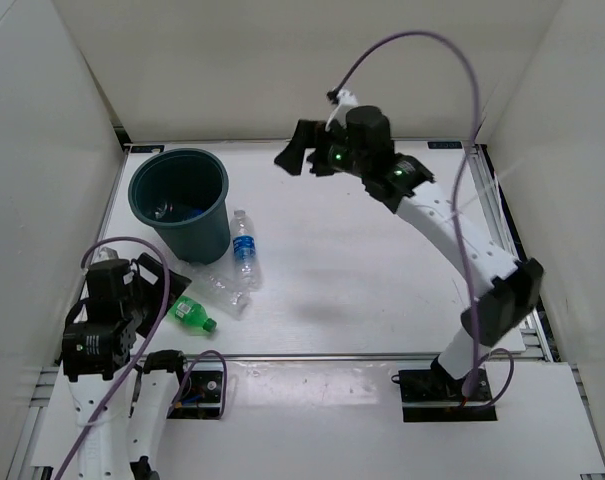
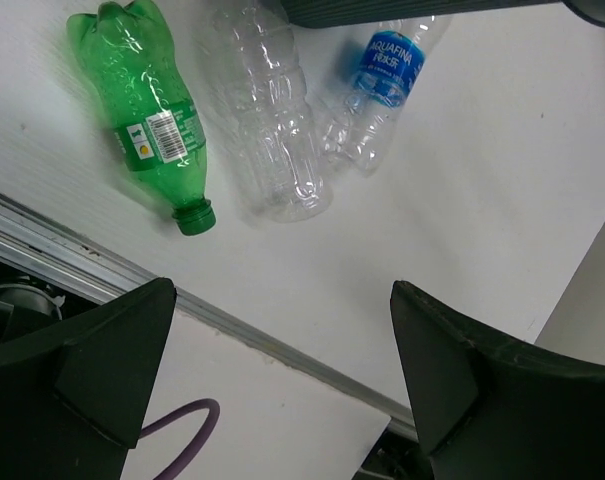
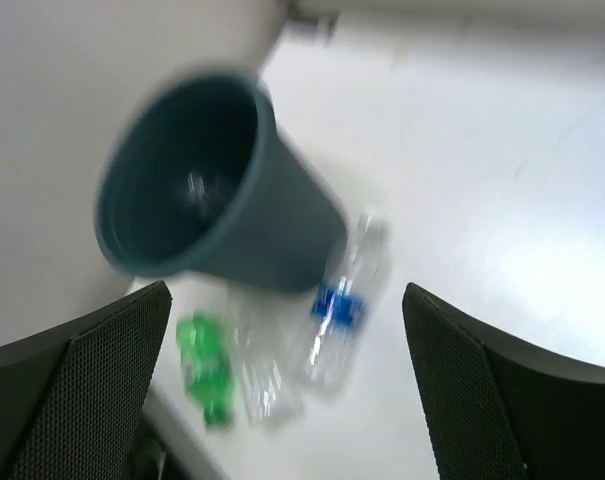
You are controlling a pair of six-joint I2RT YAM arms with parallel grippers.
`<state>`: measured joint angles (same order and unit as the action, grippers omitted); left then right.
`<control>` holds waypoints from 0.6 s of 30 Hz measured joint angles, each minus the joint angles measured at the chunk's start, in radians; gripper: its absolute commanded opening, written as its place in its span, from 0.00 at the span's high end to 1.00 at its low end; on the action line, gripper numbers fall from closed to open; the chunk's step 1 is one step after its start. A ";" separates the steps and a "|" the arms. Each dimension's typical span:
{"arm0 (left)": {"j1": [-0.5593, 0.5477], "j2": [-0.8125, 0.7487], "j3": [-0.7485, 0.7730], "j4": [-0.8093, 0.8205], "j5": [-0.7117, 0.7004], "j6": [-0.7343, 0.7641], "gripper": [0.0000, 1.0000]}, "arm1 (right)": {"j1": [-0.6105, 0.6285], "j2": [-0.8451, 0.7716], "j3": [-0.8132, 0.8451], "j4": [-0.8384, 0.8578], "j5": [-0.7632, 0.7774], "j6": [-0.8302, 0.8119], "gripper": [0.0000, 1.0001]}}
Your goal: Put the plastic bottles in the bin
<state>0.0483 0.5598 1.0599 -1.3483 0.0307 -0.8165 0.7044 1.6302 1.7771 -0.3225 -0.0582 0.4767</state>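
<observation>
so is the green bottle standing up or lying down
Lying down: the green bottle rests on its side on the table, cap on, next to the clear bottle.

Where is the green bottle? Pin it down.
In the top view the green bottle lies on its side at near-left, beside the clear bottle, on the near side of the bin.

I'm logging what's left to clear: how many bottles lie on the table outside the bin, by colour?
Green bottle: 1
Clear bottle without a label: 1
Clear bottle with a blue label: 1
Total: 3
What lies inside the bin is too unclear to count.
</observation>
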 measured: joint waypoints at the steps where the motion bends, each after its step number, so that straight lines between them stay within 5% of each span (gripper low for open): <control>1: 0.000 -0.017 -0.015 0.005 -0.006 -0.011 0.01 | -0.021 0.018 -0.036 -0.001 -0.070 0.019 0.00; 10: 0.000 -0.051 -0.051 0.075 -0.043 -0.022 0.01 | -0.039 0.563 -0.028 -0.026 -0.565 0.157 0.00; 18: 0.000 0.025 -0.059 0.072 -0.073 0.013 0.01 | -0.032 0.723 0.091 -0.038 -0.697 0.228 0.00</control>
<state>0.0483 0.5846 1.0012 -1.2762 -0.0425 -0.8040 0.6724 2.3528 1.8679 -0.3603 -0.7551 0.7048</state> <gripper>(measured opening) 0.995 0.998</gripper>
